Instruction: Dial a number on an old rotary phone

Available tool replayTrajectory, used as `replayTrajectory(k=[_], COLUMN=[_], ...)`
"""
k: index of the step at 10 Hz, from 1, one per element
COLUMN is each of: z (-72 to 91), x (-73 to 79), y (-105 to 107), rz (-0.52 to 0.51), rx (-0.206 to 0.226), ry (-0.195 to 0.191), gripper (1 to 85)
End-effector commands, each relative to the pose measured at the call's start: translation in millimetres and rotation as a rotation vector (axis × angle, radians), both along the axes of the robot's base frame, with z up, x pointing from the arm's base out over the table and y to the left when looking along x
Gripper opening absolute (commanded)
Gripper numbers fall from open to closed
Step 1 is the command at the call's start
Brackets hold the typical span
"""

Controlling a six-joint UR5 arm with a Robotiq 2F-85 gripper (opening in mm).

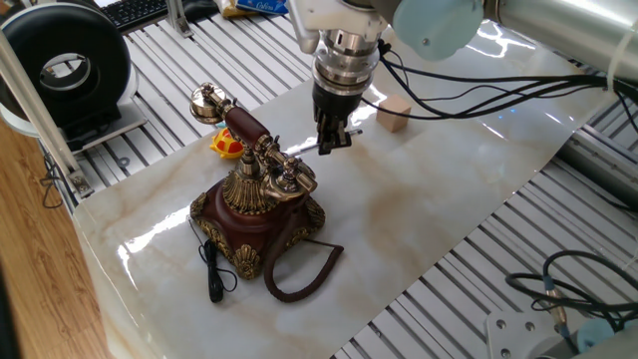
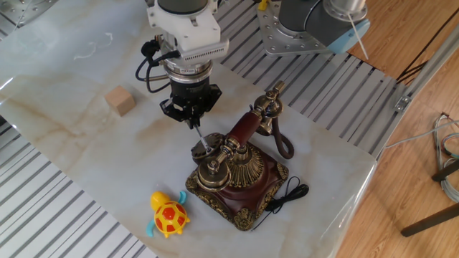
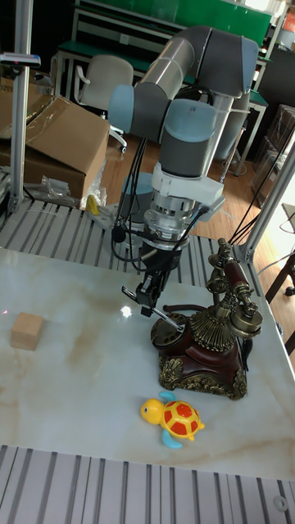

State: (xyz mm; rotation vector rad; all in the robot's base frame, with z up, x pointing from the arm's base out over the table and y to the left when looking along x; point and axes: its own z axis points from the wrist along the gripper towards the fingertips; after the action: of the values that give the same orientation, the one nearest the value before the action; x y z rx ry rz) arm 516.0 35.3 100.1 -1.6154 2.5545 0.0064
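The old rotary phone [image 2: 233, 172] stands on the pale marble bench [image 2: 86, 150], near the bench's edge, its red-and-brass handset [image 2: 247, 125] lying across the brass cradle. The coiled brown cord [image 1: 299, 269] loops from the phone's base onto the bench. At the phone's dial side a thin silver stylus [image 2: 203, 137] slants down, its tip at the dial [image 3: 168, 332] (whether it sits in a finger hole is too small to tell). The claw [image 2: 191, 118] hangs just above the phone, fingers pressed together around the middle of the stylus. A yellow toy turtle [image 2: 168, 214] lies close beside the phone's base. A small wooden block [image 2: 120, 100] sits well apart from the phone, beyond the claw.
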Motion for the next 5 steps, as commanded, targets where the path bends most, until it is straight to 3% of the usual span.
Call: replayTrajectory(k=[1,5], z=[-1.3,-5.3], x=[5.3,10.4], y=[0.2,-2.8], rz=[-0.004,0.000], rx=[0.027,0.005], ry=[0.005,0.008], gripper=[1.3,1.3])
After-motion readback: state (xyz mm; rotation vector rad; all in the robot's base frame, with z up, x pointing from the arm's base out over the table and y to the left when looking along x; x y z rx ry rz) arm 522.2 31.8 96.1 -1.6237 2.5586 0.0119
